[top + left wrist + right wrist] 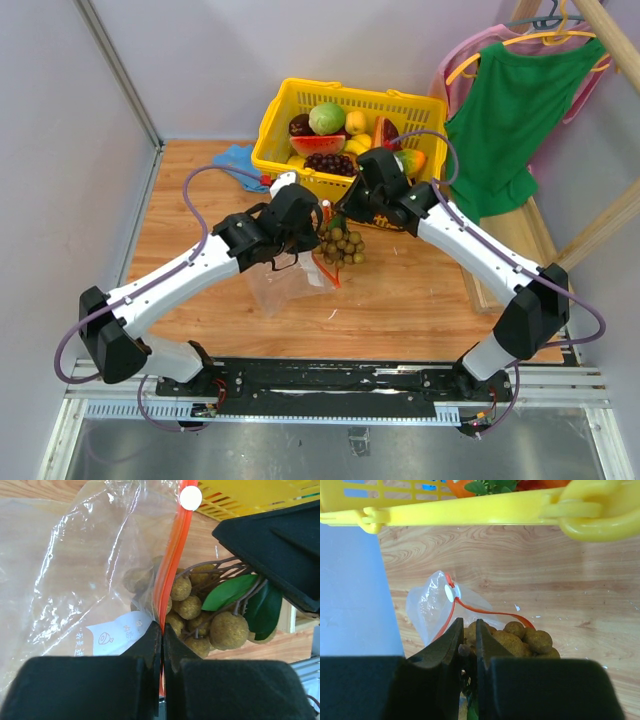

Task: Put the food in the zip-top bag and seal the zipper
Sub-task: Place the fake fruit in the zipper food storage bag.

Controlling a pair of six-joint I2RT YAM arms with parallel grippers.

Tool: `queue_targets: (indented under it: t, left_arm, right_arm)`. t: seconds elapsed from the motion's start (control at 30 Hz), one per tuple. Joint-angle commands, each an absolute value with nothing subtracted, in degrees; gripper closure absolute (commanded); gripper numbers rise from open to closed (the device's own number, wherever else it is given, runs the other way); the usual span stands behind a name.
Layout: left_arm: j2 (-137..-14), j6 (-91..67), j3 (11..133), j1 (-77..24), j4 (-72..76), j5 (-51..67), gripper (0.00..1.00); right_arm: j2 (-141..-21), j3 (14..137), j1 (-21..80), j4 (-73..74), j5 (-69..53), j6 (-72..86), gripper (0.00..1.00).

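My left claw [162, 631] is pressed together on the zipper [172, 555], pinching the orange-red strip between its two black fingers and so holding up one edge of the zip-top bag [290, 285]. The bag hangs above the wooden worktop [420, 300], in front of the yellow basket [272, 120] with toy fruits. My right claw [468, 630] is almost fully pressed together on the brown stems of the cluster of tan-brown balls [346, 246], and it holds this cluster right at the mouth of the bag. In the left wrist view some balls are seen through the clear plastic on the left side of the strip, and the others, with the green leaves [230, 591], are on the right side of it. In the right wrist view the orange strip curves around the upper side of the balls. A round white slider [449, 593] sits on the zipper at the end away from my left claw. A blue cloth [235, 158] lies left of the basket.
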State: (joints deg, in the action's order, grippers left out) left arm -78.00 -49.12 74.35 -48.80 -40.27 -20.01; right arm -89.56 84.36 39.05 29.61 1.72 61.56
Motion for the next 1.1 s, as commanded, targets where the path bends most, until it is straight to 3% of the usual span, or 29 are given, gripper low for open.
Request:
queue_targets:
  t: [0.0,0.4,0.67,1.07]
  left_arm:
    - [-75.2,-52.3,71.3,-49.5,-32.0,-16.0,0.99]
    - [-67.5,-56.4,60.1,-47.8,-18.5,-11.3,1.0]
    - [-69.6,-53.6,59.9,-47.8,-11.1,-7.1,1.0]
    - [-62.4,-55.7,46.9,-47.7,0.7,-6.0,1.0]
  right_arm:
    - [-87.7,81.8,38.6,25.3,0.6,66.0,0.99]
    - [-83.4,75.4,34.8,22.0,-3.5,68.7,0.99]
    - [-79.1,73.3,31.4,20.7,-7.1,66.7,0.99]
    - [-80.1,68.7,32.8,19.3,-8.9,65.8,0.99]
